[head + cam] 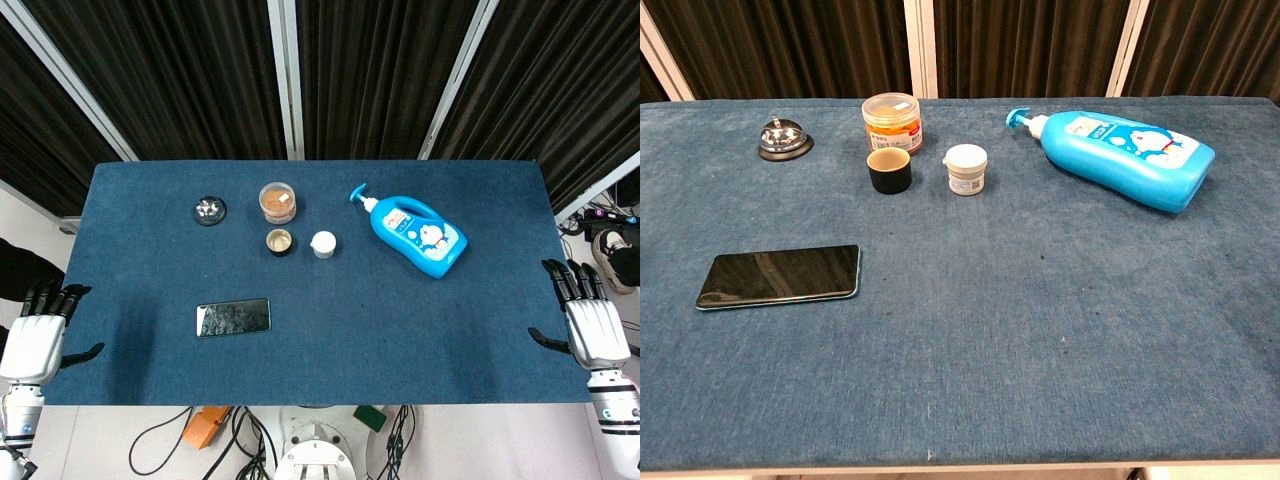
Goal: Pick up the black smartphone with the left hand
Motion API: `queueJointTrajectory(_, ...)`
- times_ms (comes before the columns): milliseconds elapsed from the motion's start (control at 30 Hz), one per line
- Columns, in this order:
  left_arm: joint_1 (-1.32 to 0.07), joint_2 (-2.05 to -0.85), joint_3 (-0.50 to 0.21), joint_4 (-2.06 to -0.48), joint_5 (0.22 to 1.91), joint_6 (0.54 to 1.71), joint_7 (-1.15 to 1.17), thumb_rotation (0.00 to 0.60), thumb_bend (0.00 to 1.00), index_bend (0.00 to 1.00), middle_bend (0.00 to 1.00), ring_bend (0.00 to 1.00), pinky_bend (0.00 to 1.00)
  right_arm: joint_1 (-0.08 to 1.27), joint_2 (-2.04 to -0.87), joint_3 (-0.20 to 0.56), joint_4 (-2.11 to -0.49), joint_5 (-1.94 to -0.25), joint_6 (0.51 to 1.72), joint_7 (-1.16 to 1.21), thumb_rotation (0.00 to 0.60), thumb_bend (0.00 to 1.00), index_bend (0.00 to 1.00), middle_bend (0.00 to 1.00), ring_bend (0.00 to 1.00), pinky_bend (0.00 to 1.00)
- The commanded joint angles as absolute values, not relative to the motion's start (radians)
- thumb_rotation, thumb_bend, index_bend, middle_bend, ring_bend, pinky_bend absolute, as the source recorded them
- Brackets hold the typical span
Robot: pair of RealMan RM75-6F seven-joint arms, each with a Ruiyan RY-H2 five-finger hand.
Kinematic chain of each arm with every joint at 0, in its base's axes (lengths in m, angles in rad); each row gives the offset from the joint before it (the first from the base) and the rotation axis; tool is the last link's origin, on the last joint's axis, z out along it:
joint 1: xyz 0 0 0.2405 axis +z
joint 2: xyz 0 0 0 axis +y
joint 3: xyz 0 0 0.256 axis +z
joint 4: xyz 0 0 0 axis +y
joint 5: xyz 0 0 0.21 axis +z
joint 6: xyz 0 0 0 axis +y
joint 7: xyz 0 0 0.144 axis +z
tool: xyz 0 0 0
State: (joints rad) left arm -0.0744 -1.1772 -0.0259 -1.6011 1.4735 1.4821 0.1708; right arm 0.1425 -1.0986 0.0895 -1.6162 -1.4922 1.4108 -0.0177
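The black smartphone [233, 317] [779, 276] lies flat, screen up, on the blue table [330, 330], left of centre and somewhat nearer the front edge than the back. My left hand [38, 335] hangs off the table's left edge, fingers spread and empty, well to the left of the phone. My right hand [592, 322] sits off the right edge, fingers spread too, holding nothing. Neither hand appears in the chest view.
A blue pump bottle [417, 233] [1124, 158] lies on its side at the back right. Behind the phone stand a silver bell [209, 210] [783, 139], an orange-filled jar [279, 202] [892, 122], a black cup [279, 241] [889, 170] and a small white jar [323, 244] [965, 168].
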Motion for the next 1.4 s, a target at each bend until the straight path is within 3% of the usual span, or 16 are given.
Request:
queueJointTrajectory(33, -0.081, -1.184, -0.028, -1.602, 1.472, 1.473, 0.176, 0.6, 0.1, 0.19, 0.17, 0.08, 0.02, 0.144, -1.099, 0.092, -1.618, -1.486, 1.411, -0.019, 0.6, 0.23, 0.03, 0.14, 0.0, 0.05)
queueJointTrajectory(400, -0.175, -1.236, -0.061, -1.692, 1.519, 1.401, 0.255, 0.6, 0.1, 0.19, 0.17, 0.1, 0.02, 0.134, -1.084, 0.104, -1.607, -1.489, 1.449, 0.01, 0.6, 0.23, 0.03, 0.14, 0.0, 0.05)
queueJointTrajectory(833, -0.334, -1.471, -0.08, -1.716, 1.391, 1.171, 0.522, 0.6, 0.13, 0.25, 0.17, 0.09, 0.02, 0.131, -1.084, 0.102, -1.59, -1.487, 1.453, 0.03, 0.6, 0.23, 0.04, 0.14, 0.0, 0.05)
queueJointTrajectory(1133, -0.356, -1.593, -0.077, -1.676, 1.258, 1.157, 0.649, 0.6, 0.14, 0.26, 0.11, 0.01, 0.02, 0.139, -1.09, 0.104, -1.58, -1.48, 1.439, 0.037, 0.6, 0.23, 0.04, 0.13, 0.0, 0.05)
queueJointTrajectory(1400, -0.364, -1.635, -0.08, -1.643, 1.18, 1.172, 0.7, 0.6, 0.17, 0.29, 0.1, 0.0, 0.02, 0.141, -1.093, 0.103, -1.568, -1.473, 1.432, 0.048, 0.6, 0.23, 0.04, 0.13, 0.0, 0.05)
